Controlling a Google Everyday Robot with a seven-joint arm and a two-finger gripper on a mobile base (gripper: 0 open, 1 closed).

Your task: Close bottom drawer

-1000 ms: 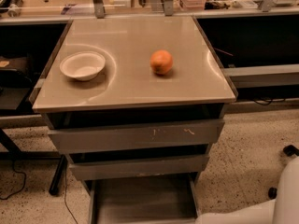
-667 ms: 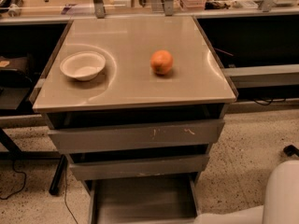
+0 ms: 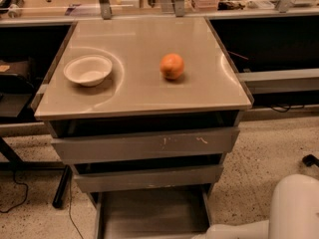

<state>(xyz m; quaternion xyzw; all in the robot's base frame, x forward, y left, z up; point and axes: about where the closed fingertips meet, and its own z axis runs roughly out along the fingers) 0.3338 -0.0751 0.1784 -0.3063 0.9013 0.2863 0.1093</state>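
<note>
Camera view showed the bottom drawer pulled out at the cabinet's foot, with speckled floor to its right. The white arm sat at the drawer's right front corner; I cannot tell the gripper's state. Beyond, a bowl and an orange rested apart on the surface.

Dim warm light fr above, soft blur overall, glare on tabletop

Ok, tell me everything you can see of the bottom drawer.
The bottom drawer is pulled out below the cabinet's two upper drawer fronts. It looks like plain grey metal: a flat tray with thin raised side walls. Its front is cut off at the picture's lower edge. Nothing shows in it. The claw is out of view; only the white arm shows at lower right.
</note>
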